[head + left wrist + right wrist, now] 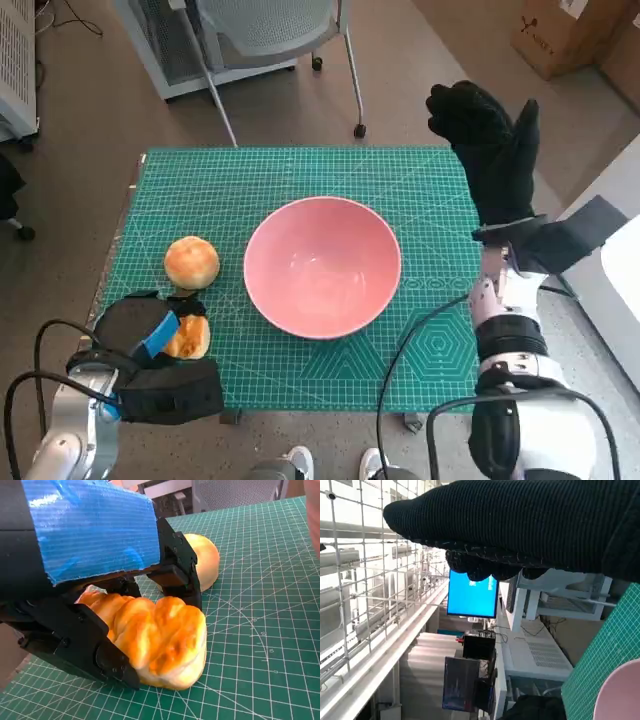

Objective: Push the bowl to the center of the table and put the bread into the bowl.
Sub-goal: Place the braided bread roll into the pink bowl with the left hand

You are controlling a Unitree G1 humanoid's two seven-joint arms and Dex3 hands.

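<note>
Green cutting mat [300, 180] covers my table in the head view. Item one: pink bowl [322, 265], upright, near the middle of the mat. Item two: round bun [191, 261], on the mat just left of the bowl, apart from it. Item three: bread [189, 338], a golden braided piece, at the mat's near left corner, close below the bun. My left hand [150, 345] is wrapped round the bread, blue tape showing on its back. My right hand [490, 150] is raised above the mat's far right corner, fingers spread, holding nothing. A chair [270, 30] stands beyond the table.

Left wrist view: left hand [95, 565] fills the upper left of the frame. Its black fingers [177, 565] clamp the bread [160, 640] from both sides; the loaf's underside rests on the mat [260, 630]. The bun [205, 560] sits just behind, not touching that I can tell.

Right wrist view: right hand [520, 525] shows as a dark knitted band. A corner of mat [615, 645] and the bowl's [620, 695] rim show at one edge. A blue lit screen [472, 595] hangs in the room beyond.
</note>
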